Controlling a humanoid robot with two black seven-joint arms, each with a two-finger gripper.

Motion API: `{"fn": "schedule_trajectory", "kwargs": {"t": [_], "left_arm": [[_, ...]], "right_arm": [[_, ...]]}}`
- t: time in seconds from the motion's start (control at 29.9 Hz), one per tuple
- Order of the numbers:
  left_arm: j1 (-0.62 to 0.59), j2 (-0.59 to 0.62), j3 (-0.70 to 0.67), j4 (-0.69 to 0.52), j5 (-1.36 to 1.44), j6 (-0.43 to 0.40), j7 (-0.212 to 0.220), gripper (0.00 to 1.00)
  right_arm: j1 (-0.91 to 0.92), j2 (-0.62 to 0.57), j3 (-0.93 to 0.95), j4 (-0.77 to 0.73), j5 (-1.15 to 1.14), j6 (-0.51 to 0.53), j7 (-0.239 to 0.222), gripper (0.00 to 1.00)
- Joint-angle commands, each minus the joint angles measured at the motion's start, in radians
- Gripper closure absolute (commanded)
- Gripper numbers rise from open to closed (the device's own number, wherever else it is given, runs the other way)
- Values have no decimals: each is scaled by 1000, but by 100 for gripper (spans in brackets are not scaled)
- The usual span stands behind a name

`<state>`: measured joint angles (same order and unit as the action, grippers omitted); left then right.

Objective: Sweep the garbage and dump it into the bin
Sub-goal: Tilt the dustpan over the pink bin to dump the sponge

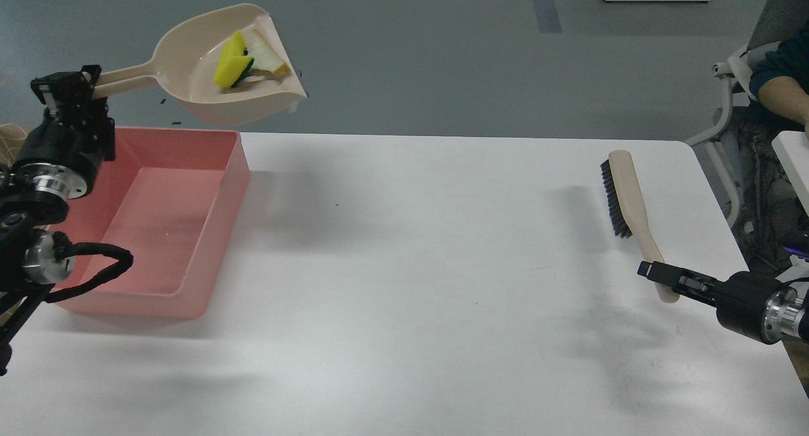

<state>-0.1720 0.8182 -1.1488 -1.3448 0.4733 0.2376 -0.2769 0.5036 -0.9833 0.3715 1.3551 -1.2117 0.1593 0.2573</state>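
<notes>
My left gripper [90,85] is shut on the handle of a beige dustpan [196,88] and holds it raised in the air above the far right corner of the salmon-pink bin [218,278]. The garbage lies in the dustpan: a yellow spongy chunk with a dark green edge [230,63] and whitish-tan peel strips [268,58]. The bin stands on the white table at the left, and its inside looks empty. My right gripper [663,277] is closed around the handle end of a beige brush with black bristles [622,193] at the table's right side.
The white table [417,284] runs across the view. A seated person [780,85] and a chair [727,107] are beyond the table's far right corner. My left arm's cables [95,268] hang over the bin's left part.
</notes>
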Motion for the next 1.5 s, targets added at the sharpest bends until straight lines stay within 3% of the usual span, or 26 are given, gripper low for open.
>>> {"fn": "schedule_trajectory", "kwargs": {"t": [0.0,0.2,0.37,0.67,0.83,1.04,1.17,1.24,1.3,1.34,1.4,1.44,1.47], "left_arm": [[147,67,-120,-1,-1,-84,-1,100],[341,223,-175,1,53,-147,-30,100],[391,305,-169,13,276,-143,-104,100],[393,349,-177,30,585,-81,-110,100],[393,436,-178,30,819,11,-154,100],[378,545,-190,30,837,60,-157,100],[266,579,-247,21,748,31,-153,100],[168,587,-246,16,700,-35,-148,100],[25,569,-244,-10,659,-177,-115,100],[25,569,-244,-10,659,-178,-114,100],[-103,444,-244,-52,619,-306,-11,100],[-133,399,-242,-60,611,-329,23,100],[-193,312,-242,-71,605,-377,88,100]], "right_arm": [[-2,11,1,-1,0,0,-1,100],[0,31,1,1,-2,0,-4,100],[1,44,0,4,-2,0,-9,100],[4,48,0,6,-2,0,-7,100],[4,48,1,6,-2,0,-7,100],[7,48,1,6,-2,0,-7,100],[7,48,1,6,-2,3,-3,100],[6,48,1,6,-2,3,-1,100],[4,48,1,6,-2,3,-1,100],[4,48,1,6,-2,3,-1,100],[4,54,1,6,-2,3,-1,100],[6,57,1,6,-2,3,-1,100],[6,60,1,6,-2,3,-1,100]]}}
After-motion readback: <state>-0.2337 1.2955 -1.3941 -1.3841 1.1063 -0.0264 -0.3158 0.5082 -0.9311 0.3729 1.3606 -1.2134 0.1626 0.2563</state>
